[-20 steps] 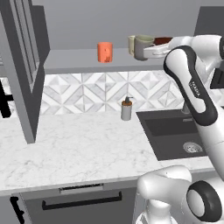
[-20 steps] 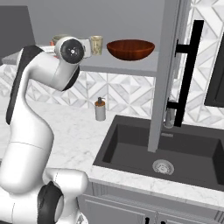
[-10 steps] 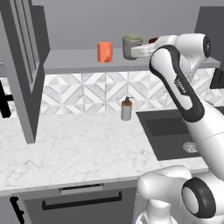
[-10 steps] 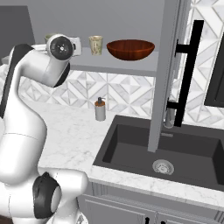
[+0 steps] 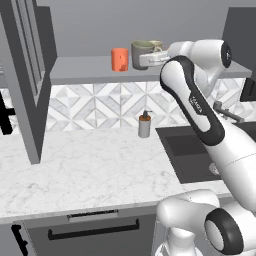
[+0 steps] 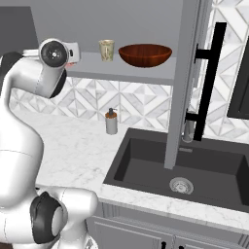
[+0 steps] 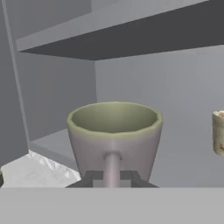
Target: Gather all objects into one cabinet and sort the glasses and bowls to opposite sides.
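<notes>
My gripper [image 7: 111,176] is shut on the handle of a grey handled mug [image 7: 113,133] with a greenish rim. The mug [image 5: 142,54] is upright over the cabinet shelf [image 5: 80,71], just right of the orange tumbler [image 5: 119,59]. The mug's base is hidden, so I cannot tell whether it rests on the shelf. The gripper [image 5: 151,59] reaches it from the right. A small pale cup [image 6: 106,49] stands farther along the shelf, also seen at the hand view's right edge as the cup [image 7: 219,133]. The wide red-brown bowl [image 6: 145,54] sits beside that cup.
The cabinet's open doors hang at the left [image 5: 25,80] and at the right [image 6: 190,78] with a black bar handle [image 6: 210,82]. On the marble counter [image 5: 85,165] stands a soap bottle [image 5: 144,124]. A dark sink [image 6: 194,163] lies to the right.
The hand has carried the mug leftwards along the shelf, away from the bowl and towards the orange tumbler. The gripper stays shut on the handle.
</notes>
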Tool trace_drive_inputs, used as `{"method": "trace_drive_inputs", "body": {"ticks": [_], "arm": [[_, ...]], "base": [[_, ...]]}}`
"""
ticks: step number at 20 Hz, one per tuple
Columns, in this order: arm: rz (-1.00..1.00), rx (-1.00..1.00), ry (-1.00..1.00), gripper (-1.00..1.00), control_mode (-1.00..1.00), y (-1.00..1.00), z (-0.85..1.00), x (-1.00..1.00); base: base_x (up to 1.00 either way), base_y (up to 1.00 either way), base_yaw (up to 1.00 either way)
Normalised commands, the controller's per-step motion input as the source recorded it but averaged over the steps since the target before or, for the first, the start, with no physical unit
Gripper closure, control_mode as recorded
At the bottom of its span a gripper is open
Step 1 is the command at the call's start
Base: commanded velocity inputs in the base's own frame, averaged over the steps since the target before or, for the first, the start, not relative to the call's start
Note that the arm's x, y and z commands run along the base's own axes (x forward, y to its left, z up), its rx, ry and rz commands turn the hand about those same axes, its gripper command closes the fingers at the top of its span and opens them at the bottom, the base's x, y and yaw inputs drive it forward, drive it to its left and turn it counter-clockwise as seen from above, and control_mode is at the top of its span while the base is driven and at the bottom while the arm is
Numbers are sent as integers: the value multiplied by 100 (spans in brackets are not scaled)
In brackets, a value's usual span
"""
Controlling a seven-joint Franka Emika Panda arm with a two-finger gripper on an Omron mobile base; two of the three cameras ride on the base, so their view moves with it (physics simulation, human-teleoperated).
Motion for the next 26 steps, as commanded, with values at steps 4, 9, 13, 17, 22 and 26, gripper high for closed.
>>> {"method": "trace_drive_inputs", "body": {"ticks": [4, 9, 13, 17, 22, 26], "arm": [[0, 1, 13, 100, -100, 78, -6, 0], [0, 0, 12, 100, -100, 100, -3, 19], [-2, 0, 7, 100, -100, 100, -1, 27], [-29, -1, 1, 100, -100, 61, -14, 71], [-7, 0, 0, 100, -100, 7, 0, 19], [0, 0, 0, 100, -100, 0, 0, 23]], "base": [[0, 0, 0], [0, 0, 0], [0, 0, 0], [0, 0, 0], [0, 0, 0], [0, 0, 0]]}}
